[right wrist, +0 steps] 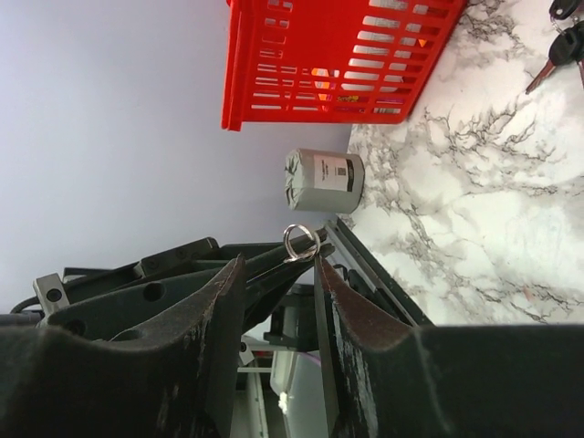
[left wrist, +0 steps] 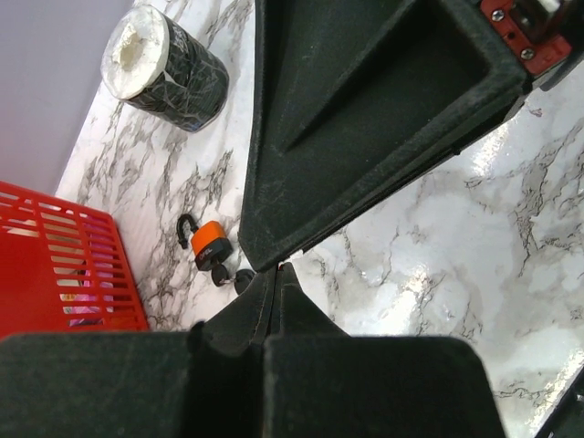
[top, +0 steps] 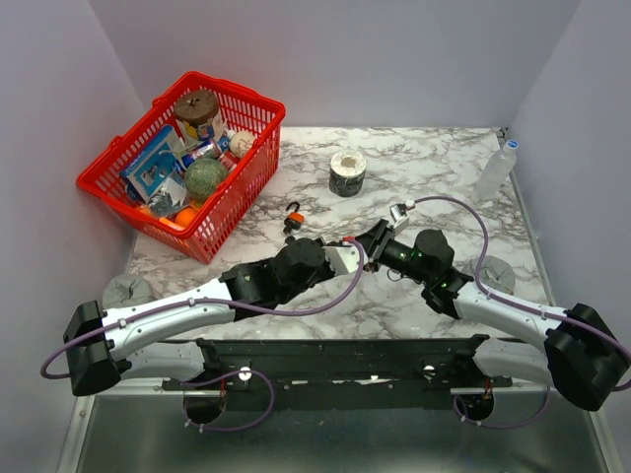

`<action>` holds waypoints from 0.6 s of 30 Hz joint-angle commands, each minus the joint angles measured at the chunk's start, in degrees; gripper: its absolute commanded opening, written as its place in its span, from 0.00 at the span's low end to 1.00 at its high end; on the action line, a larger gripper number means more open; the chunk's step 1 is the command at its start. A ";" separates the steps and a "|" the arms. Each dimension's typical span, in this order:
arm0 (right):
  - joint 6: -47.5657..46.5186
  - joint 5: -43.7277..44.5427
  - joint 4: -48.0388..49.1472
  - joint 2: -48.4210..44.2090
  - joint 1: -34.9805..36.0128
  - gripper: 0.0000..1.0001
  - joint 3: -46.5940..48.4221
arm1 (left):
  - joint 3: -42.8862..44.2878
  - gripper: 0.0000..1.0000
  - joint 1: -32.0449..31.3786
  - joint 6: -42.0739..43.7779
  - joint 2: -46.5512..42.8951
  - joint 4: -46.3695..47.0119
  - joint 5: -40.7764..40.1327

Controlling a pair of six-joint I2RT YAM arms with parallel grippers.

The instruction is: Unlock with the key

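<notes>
My left gripper (left wrist: pixel 278 269) is shut, and a small silvery key ring (right wrist: pixel 301 244) sticks out of its tips; what hangs on the ring is hidden. My right gripper (right wrist: pixel 279 260) stands open around those tips, one fingertip (right wrist: pixel 321 265) right by the ring. The two grippers meet tip to tip above mid-table, left gripper (top: pixel 345 248) against right gripper (top: pixel 368 239). An orange-and-black padlock (left wrist: pixel 212 242) lies on the marble with two black-headed keys (left wrist: pixel 222 274) beside it, apart from both grippers. In the right wrist view the keys (right wrist: pixel 564 44) show at the top right corner. The top view shows the padlock (top: pixel 294 215) just beyond the grippers.
A red basket (top: pixel 108 182) full of objects stands at the back left. A roll of tape (top: pixel 347 172) stands behind the grippers and a clear bottle (top: pixel 496 172) at the back right. Grey walls close in the table's sides and back.
</notes>
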 commanded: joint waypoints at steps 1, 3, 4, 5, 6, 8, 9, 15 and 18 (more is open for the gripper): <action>-0.41 3.61 -0.61 0.49 -0.52 0.43 -0.66 | -0.84 0.00 -1.03 0.93 -1.45 1.23 -1.55; -0.50 3.78 -0.78 0.67 -0.52 0.42 -0.40 | -0.84 0.00 -1.21 1.01 -1.45 1.23 -1.46; -0.50 3.96 -0.78 0.84 -0.61 0.42 -0.40 | -0.84 0.00 -1.30 1.02 -1.54 1.23 -1.54; -0.33 4.04 -0.78 1.10 -0.61 0.42 -0.40 | -0.84 0.00 -1.38 1.02 -1.54 1.32 -1.46; -0.24 4.13 -0.78 1.28 -0.61 0.41 -0.31 | -1.01 0.00 -1.39 1.02 -1.62 1.41 -1.28; -0.24 4.05 -0.61 1.63 -0.61 0.40 -0.13 | -1.19 0.00 -1.56 1.10 -1.54 1.50 -1.19; -0.15 3.78 -0.52 1.81 -0.61 0.40 0.04 | -1.11 0.00 -1.65 1.02 -1.28 1.50 -1.37; -0.24 3.25 -0.17 1.64 -0.61 0.37 -0.05 | -0.49 0.00 -1.65 0.84 0.39 1.06 -2.68; -0.15 3.34 -0.17 1.28 -0.61 0.35 -0.31 | -0.14 0.00 -1.56 0.75 1.27 0.71 -3.39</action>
